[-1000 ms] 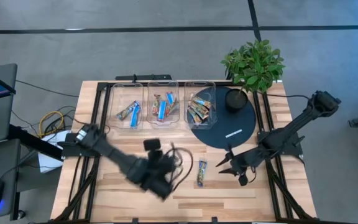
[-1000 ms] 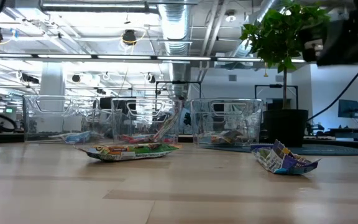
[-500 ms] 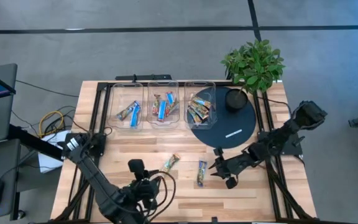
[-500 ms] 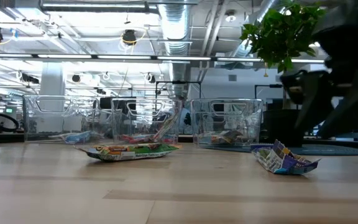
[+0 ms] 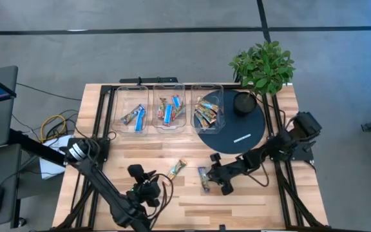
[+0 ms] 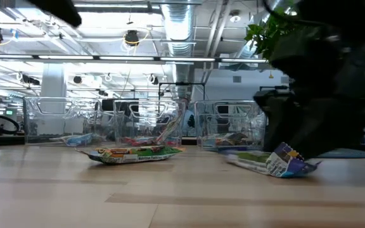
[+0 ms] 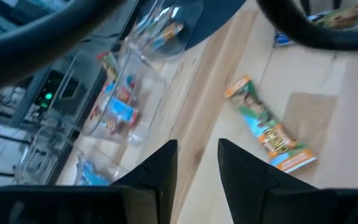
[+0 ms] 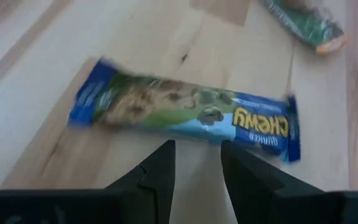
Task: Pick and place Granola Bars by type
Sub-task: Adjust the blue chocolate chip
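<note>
Jaws of both grippers stand narrowly parted with nothing between them. Right gripper (image 5: pixel 212 178): low over the front middle of the wooden table (image 5: pixel 250 200), fingertips just beside the blue bar (image 5: pixel 203 178); in its wrist view the blue wrapper (image 8: pixel 185 117) lies flat and crosswise just beyond the two dark fingers (image 8: pixel 157 171), not gripped. Left gripper (image 5: pixel 142 191): near the table's front edge, left of centre, empty, its fingers (image 7: pixel 160 165) pointed toward the green-and-orange bar (image 7: pixel 267 127). Green-and-orange bar (image 5: pixel 177 169): loose on the bare wood between the two grippers, near the blue bar but apart from it. Three clear bins in a row along the table's far side: left bin (image 5: pixel 133 111) with blue-wrapped bars, middle bin (image 5: pixel 169 108) with several bars of mixed colours, right bin (image 5: pixel 207 111) with a heap of orange, green and tan bars. Dark round disc (image 5: pixel 240 132): partly under the right bin. Potted plant (image 5: pixel 261 67): on the disc's far edge.
</note>
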